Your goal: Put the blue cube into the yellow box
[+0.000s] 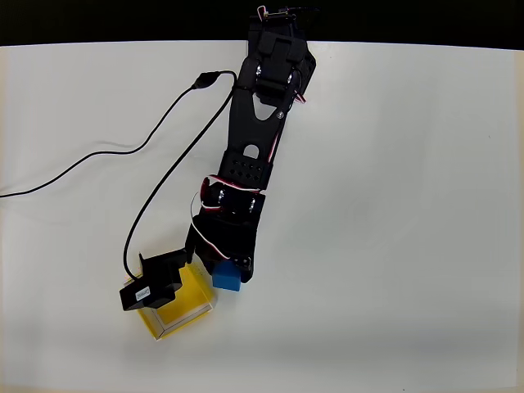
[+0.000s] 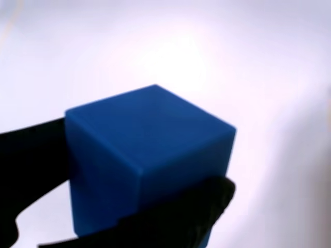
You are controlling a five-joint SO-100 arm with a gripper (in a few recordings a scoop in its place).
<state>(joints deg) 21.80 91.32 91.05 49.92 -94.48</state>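
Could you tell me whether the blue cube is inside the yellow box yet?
Not yet: the blue cube sits beside the yellow box, held between the black fingers.

Overhead camera high, facing straight down at counter [image 1: 393, 205]; wrist camera very close; both share blue cube [image 1: 227, 279] [image 2: 147, 160].

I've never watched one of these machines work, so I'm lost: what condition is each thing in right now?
Small solid bright-blue cube: pinched between the black fingers, beside the box, not inside it.
Shallow square yellow open-topped box: upright on the table, open, nothing visible on its floor, partly covered by a black arm part.
Black two-finger gripper: closed on the cube.
Thin black cable: lying loose across the white table.
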